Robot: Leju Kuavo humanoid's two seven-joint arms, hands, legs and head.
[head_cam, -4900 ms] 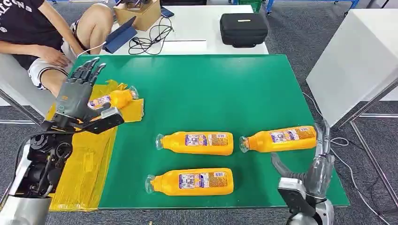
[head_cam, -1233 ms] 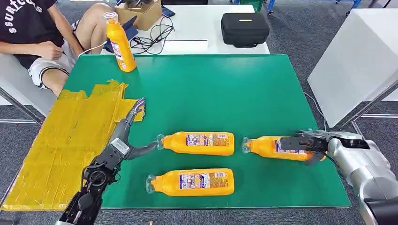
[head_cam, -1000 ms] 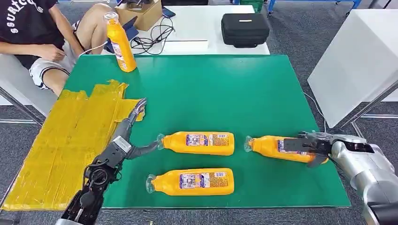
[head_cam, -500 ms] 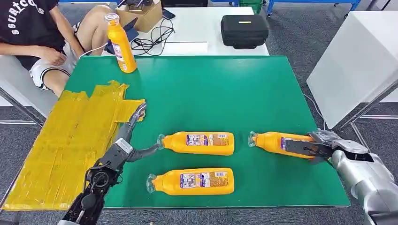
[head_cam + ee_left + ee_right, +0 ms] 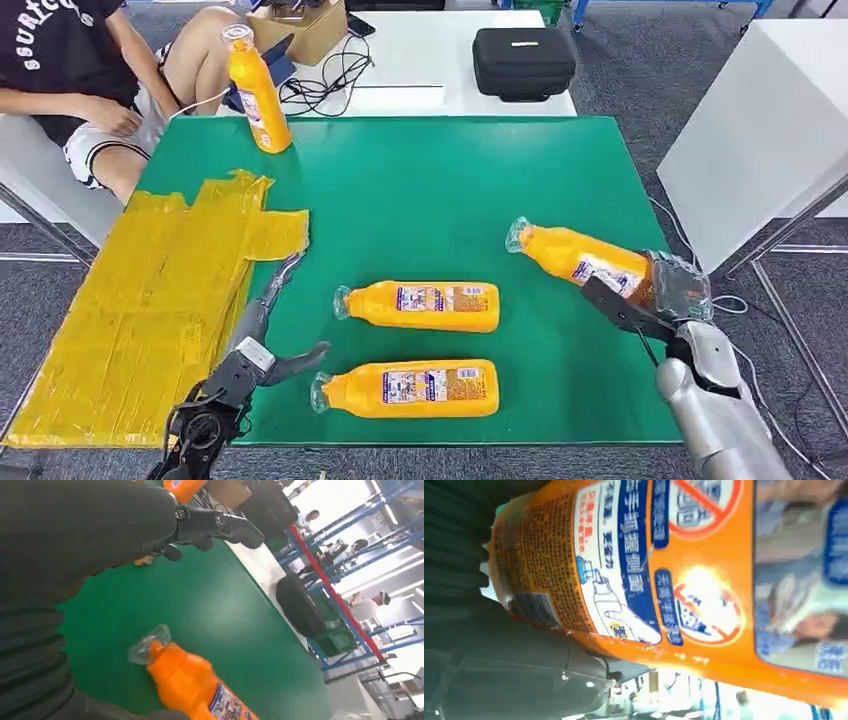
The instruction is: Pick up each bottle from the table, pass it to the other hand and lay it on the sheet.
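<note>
My right hand [image 5: 655, 295] grips an orange bottle [image 5: 575, 255] by its base and holds it tilted above the green table [image 5: 450, 190], cap toward the table's middle; its label [image 5: 664, 565] is close up in the right wrist view. Two more orange bottles lie on the table, one in the middle [image 5: 420, 305] and one near the front edge [image 5: 405, 388]. My left hand [image 5: 262, 335] is open with fingers spread, low at the front left beside the yellow sheet [image 5: 150, 290]. The near bottle's cap end [image 5: 192, 680] lies just beyond my left hand's fingers [image 5: 220, 525].
A fourth orange bottle [image 5: 255, 90] stands upright at the table's far left corner. A seated person [image 5: 70, 70] is beyond that corner. A black case [image 5: 520, 60] and cables [image 5: 325, 75] lie on the white table behind. A white cabinet [image 5: 760, 120] stands to the right.
My right hand has lifted its bottle off the table and tilted it, cap swinging toward the table's middle. My left hand has drawn back toward the front edge.
</note>
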